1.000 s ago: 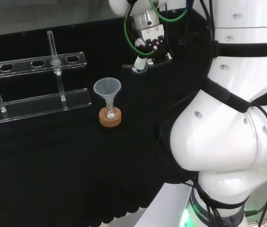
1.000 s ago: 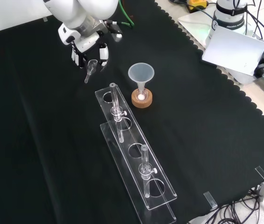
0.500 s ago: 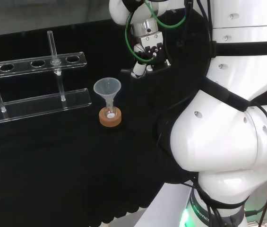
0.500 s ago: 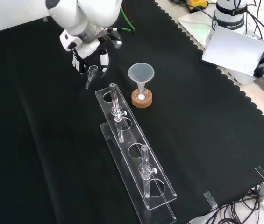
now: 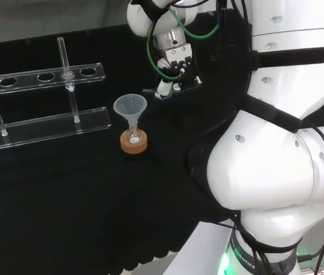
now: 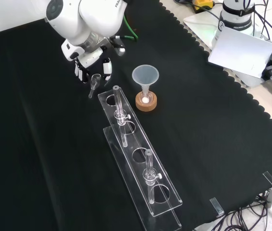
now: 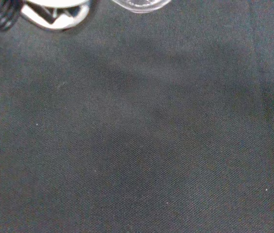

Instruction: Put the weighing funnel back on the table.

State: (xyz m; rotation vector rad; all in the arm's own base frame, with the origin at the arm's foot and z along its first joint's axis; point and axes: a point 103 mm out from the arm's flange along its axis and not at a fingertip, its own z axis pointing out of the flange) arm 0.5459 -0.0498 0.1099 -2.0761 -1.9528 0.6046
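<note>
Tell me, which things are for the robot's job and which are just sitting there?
For the job:
hand
weighing funnel, held in the hand
black cloth, where it gets put down

Just sitting there:
funnel
small flask under it
cork ring
clear rack
glass tubes

Hand (image 5: 175,67) hangs over the black cloth (image 5: 64,200), up and right of the funnel (image 5: 130,107), not touching it. Funnel upright, stem in a small flask (image 5: 133,136) on a cork ring (image 5: 134,146). Clear rack (image 5: 41,123) to the left, holding upright glass tubes (image 5: 64,60). Green cables (image 5: 150,46) loop off the wrist. White arm links (image 5: 265,172) at right.
</note>
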